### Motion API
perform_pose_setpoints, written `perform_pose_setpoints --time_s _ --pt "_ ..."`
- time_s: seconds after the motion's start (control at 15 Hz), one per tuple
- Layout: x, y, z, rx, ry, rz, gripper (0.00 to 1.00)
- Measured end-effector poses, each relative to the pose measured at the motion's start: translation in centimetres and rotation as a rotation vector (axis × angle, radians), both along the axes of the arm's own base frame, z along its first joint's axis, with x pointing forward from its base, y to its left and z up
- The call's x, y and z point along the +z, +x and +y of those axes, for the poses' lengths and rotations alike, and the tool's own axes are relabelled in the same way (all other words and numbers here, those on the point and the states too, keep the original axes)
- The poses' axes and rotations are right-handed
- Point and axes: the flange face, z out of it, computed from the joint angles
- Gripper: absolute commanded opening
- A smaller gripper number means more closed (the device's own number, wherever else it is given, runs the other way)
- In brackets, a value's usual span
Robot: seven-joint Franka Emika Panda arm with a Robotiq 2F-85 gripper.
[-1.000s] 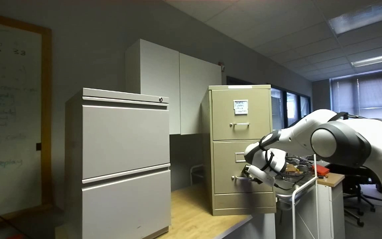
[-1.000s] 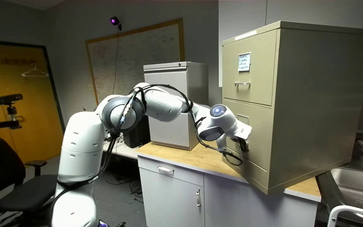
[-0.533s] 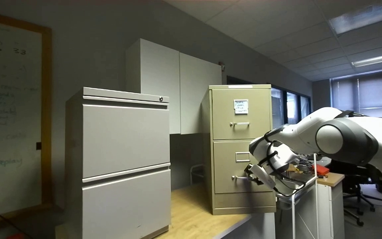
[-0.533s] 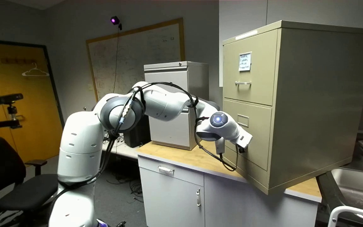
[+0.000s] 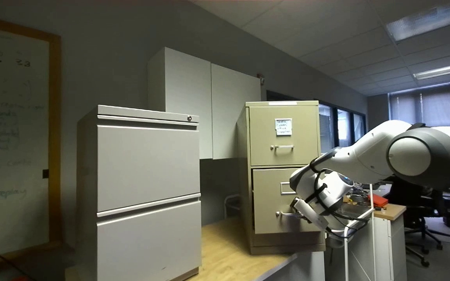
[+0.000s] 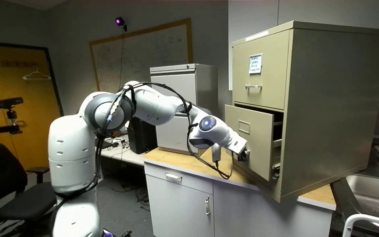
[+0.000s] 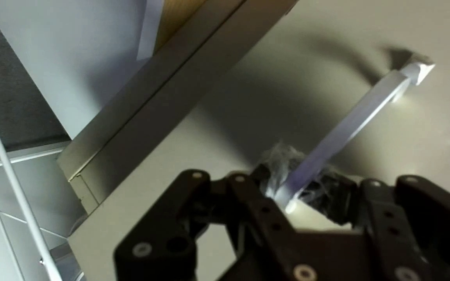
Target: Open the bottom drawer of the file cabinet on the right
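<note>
The tall beige file cabinet (image 5: 262, 134) stands on the counter and shows in both exterior views (image 6: 331, 105). Its top drawer (image 6: 275, 69), with the white paper sheet (image 5: 283, 126), is shut. Its bottom drawer (image 6: 258, 138) is pulled part way out, with a dark gap along its top and side; it also shows in an exterior view (image 5: 266, 191). My gripper (image 7: 301, 183) is shut on the silver handle (image 7: 346, 125) of the bottom drawer, near one end of the bar. The gripper (image 6: 243, 154) partly hides the handle in both exterior views. The drawer's contents are hidden.
A wider grey two-drawer cabinet (image 5: 147, 168) stands beside it on the wooden counter (image 5: 225, 246). A grey base cupboard (image 6: 179, 210) is below. A metal sink (image 6: 377, 194) and a white tubular rail (image 7: 18, 191) are close to the beige cabinet.
The bottom drawer has gone from shut to part way out. The gripper has moved away from the cabinet with the handle, and the arm has drawn back and its wrist has tilted.
</note>
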Motion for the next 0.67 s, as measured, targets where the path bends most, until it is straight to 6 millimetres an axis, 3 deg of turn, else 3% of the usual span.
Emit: perform_pose_setpoints --time_s 0.33,0.67 --pt "0.3 -4.4 2.6 0.031 0.043 0.030 0.03" --pt "-0.1 -10.7 4.5 0.139 0.163 0.029 0.03"
